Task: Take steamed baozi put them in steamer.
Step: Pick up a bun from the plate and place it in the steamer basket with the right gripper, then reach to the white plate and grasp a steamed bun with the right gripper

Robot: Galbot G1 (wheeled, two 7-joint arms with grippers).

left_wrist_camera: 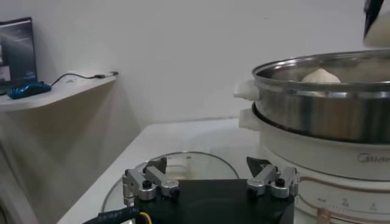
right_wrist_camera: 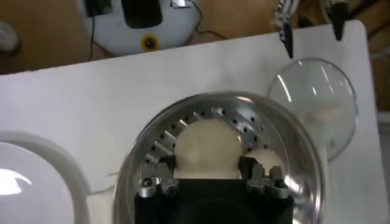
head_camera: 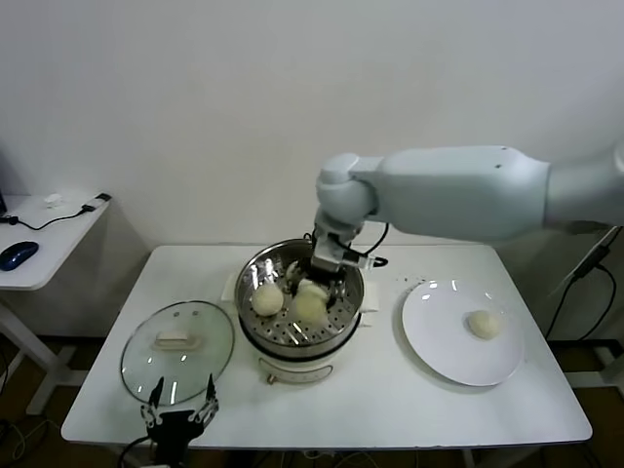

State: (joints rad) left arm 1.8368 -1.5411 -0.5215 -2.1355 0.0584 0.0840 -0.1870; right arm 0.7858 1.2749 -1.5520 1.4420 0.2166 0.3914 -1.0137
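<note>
A white desk (head_camera: 390, 409) stood against a pale wall. Near its middle sat the steamer (head_camera: 298, 346), a shiny steel pot with a perforated tray inside, on a white base.

The right arm reached in from the right and bent down over the pot. Its right hand (head_camera: 326, 261) hung inside the steamer's far rim, its fingers (right_wrist_camera: 159, 178) closed on a steamed baozi (right_wrist_camera: 207, 148), one finger on each side of the cream-white bun, above the perforated tray. In the head view this bun was mostly visible beneath the hand.

One more baozi lay on the tray, on the robot's left side (head_camera: 267, 298). It lay near the held bun. A third bun (head_camera: 484, 325) rested alone on a flat white plate (head_camera: 439, 341), which lay on the desk to the right of the steamer, just beside it.

A round glass lid (head_camera: 146, 361) with a white handle lay flat on the desk to the left of the pot. The left hand (head_camera: 181, 408) waited at the front edge of the desk, just beside the lid, its fingers spread wide and holding nothing.

A second white table (head_camera: 39, 263) stood off to the left, with a blue computer mouse (head_camera: 19, 254) on it.
</note>
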